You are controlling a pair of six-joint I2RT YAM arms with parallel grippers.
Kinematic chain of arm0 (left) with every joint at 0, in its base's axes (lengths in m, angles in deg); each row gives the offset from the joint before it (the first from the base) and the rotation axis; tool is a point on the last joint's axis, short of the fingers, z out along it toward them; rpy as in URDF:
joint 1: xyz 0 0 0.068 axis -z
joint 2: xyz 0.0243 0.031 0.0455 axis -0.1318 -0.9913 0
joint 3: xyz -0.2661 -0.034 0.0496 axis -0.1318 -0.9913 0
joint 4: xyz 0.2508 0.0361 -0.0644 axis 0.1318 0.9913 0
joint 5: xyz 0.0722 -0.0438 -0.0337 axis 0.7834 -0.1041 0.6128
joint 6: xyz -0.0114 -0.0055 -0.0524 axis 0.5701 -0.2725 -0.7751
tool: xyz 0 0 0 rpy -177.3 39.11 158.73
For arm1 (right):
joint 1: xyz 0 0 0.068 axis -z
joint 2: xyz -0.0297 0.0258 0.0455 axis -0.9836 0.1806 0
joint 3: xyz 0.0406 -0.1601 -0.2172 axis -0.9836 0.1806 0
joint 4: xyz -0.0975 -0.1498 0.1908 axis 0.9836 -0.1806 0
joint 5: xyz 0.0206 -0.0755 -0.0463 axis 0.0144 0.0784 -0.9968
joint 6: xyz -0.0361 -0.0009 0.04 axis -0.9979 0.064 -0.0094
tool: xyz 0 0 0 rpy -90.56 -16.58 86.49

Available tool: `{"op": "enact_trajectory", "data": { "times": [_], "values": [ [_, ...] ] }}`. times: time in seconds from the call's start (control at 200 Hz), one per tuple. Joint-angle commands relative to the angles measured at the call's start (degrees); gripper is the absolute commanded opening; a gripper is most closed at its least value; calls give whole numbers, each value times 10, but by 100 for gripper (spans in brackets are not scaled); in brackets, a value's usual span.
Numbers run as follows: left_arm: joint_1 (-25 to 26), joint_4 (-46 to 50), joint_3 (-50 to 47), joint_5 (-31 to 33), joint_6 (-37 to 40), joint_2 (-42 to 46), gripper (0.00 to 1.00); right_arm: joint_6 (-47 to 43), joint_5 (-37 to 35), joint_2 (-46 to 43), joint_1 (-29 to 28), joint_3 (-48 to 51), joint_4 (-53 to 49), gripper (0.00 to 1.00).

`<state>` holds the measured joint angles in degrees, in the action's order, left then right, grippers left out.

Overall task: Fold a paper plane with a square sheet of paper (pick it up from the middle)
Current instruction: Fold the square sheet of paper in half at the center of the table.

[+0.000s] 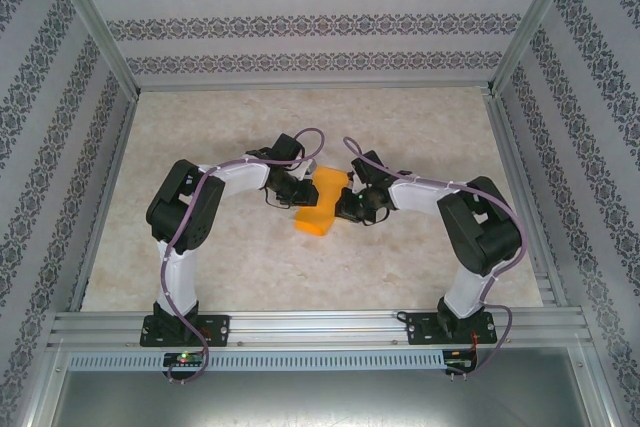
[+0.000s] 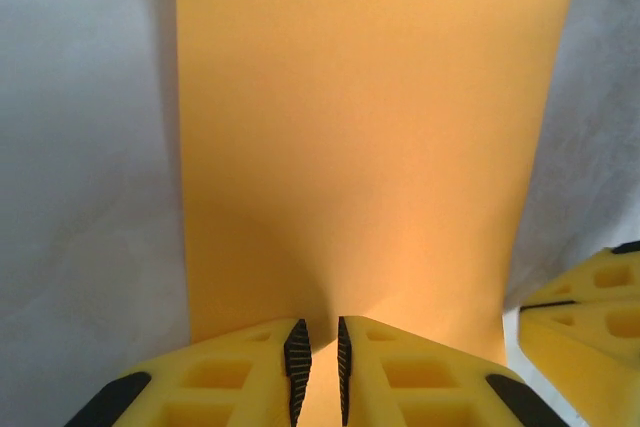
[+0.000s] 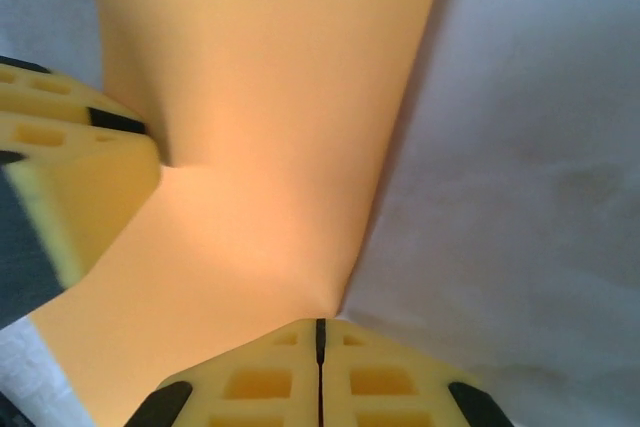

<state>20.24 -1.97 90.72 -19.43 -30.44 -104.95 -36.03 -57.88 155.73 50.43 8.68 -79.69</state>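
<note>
The square sheet of paper (image 1: 318, 209), plain orange-yellow, shows as a narrow strip between the two grippers at mid-table. In the left wrist view the paper (image 2: 370, 127) runs straight away from my left gripper (image 2: 320, 342). Its jaws stand a narrow gap apart with paper puckered into them. My right gripper (image 3: 321, 325) is shut tight on the paper (image 3: 270, 147) at its right edge. The left gripper's fingers (image 3: 90, 167) press into the sheet from the left. From above, the left gripper (image 1: 290, 195) and right gripper (image 1: 348, 209) flank the strip.
The pale marbled tabletop (image 1: 420, 137) stretches around the paper. Aluminium frame rails (image 1: 510, 157) and patterned walls (image 1: 320, 22) bound it at the sides and back. The right gripper's yellow fingers (image 2: 590, 317) sit close to the left gripper's right side.
</note>
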Motion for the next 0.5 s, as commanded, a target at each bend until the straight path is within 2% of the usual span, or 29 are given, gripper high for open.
{"op": "enact_trajectory", "data": {
  "times": [0.0, 0.23, 0.495],
  "values": [
    [4, 82, -33, 71, 15, -56, 23, 39, 10, -18, -10, 5, 57, 7],
    [4, 76, -40, 70, 13, -53, 23, 36, 30, 46, -28, -31, 58, 8],
    [3, 77, -37, 71, 13, -53, 23, 7, 15, 50, -43, -7, 11, 8]
  ]
}}
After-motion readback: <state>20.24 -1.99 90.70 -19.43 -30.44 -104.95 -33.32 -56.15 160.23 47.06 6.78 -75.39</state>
